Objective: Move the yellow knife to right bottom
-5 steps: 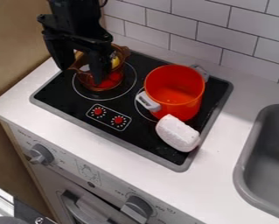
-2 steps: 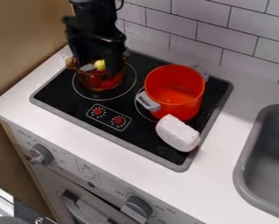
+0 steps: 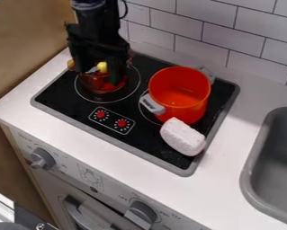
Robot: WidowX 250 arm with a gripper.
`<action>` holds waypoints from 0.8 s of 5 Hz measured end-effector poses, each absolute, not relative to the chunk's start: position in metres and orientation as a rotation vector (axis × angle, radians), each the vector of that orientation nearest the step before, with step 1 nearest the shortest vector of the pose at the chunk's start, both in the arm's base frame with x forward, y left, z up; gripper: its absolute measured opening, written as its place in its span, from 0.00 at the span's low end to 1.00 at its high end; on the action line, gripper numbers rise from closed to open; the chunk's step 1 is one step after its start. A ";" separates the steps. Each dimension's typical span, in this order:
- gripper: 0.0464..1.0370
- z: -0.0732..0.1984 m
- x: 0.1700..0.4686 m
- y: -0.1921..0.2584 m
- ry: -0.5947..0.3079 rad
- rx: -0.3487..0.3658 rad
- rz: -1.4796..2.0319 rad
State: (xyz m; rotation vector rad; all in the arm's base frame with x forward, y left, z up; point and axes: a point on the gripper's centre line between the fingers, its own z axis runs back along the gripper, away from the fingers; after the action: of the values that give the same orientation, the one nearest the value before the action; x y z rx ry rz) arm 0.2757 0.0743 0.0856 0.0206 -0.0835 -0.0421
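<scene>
Over the back-left burner of your black cooktop [image 3: 148, 146], the black two-finger gripper [image 3: 98, 76] hangs at the mouth of the see-through amber pot [image 3: 97, 84]. You have its two fingers set wide, one toward each side of the pot, and the yellow knife [image 3: 102, 67] shows in the gap between them. The knife's yellow end sits at the back of the pot's mouth, with a pale strip slanting down from it toward the left; you cannot tell whether either finger touches it. To the right of the gripper stands your upright orange-red pot [image 3: 184, 94], one grey handle toward you at its front left and the other at its back. Just in front of that pot, a whitish oblong block [image 3: 182, 137] lies slantwise on the cooktop near its right edge. Around the cooktop you have the white counter [image 3: 230, 179], with the grey sink [image 3: 246, 175] at the far right, white wall tiles [image 3: 232, 33] behind, and the grey oven knobs [image 3: 42, 158] on the front below.
</scene>
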 end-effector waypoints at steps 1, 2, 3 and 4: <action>0.96 0.086 0.276 0.075 -0.085 0.022 -0.043; 0.96 0.086 0.276 0.074 -0.083 0.027 -0.043; 0.96 0.092 0.274 0.065 -0.092 0.105 -0.032; 0.96 0.109 0.270 0.057 -0.071 0.156 -0.039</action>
State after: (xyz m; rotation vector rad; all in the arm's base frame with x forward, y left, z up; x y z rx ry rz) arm 0.2700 0.0571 0.1086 0.1565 -0.0705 -0.0393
